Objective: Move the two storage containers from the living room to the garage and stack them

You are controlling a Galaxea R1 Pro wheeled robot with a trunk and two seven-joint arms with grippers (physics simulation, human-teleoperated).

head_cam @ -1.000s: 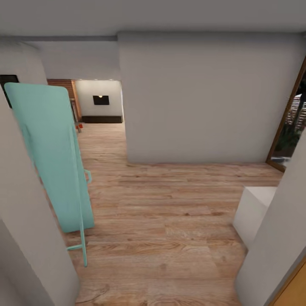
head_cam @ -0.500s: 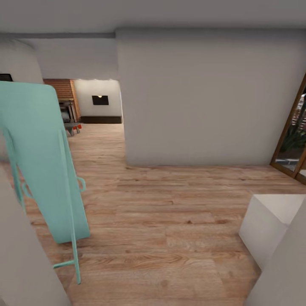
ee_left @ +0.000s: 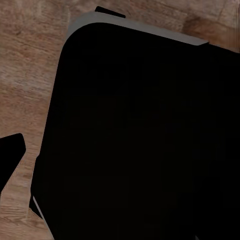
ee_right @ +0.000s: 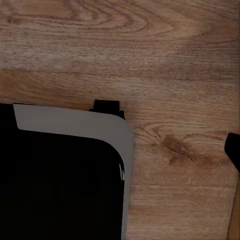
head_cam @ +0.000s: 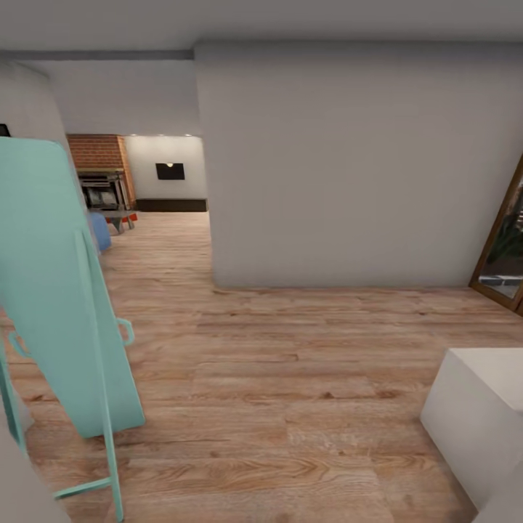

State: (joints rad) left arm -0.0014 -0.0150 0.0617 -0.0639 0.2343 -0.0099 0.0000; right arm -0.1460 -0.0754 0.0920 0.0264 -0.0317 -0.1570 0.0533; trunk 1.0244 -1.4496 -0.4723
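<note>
Location: hallway with light wood-plank flooring (head_cam: 290, 378); the robot is in transit.
Wall: a cream wall block (head_cam: 341, 160) fills the upper centre and upper right of the head view.
Mint stand: a mint-green padded panel on a thin mint frame (head_cam: 62, 290) leans tilted along the left edge of the head view, its feet on the planks.
White block: a white box-shaped object (head_cam: 479, 414) sits at the lower right of the frame, partly cut off.
Glass door: a wood-framed glass door (head_cam: 505, 247) shows at the right edge.
Living room: seen through the opening at upper left, with a brick fireplace (head_cam: 100, 178) and a dark wall panel (head_cam: 169, 171) on the far wall.
Storage containers: a small red-orange patch (head_cam: 129, 216) lies far off in the upper left, beside a grey table; too small to tell which container, or whether both.
Robot base: a black body with a pale grey rim (ee_right: 75, 125) shows over the planks in the right wrist view, and again in the left wrist view (ee_left: 140, 135).
Left gripper: only a dark tip (ee_left: 11, 152) at the picture edge; cannot tell whether clenched or released.
Right gripper: only a dark sliver (ee_right: 234, 150) at the picture edge; cannot tell.
</note>
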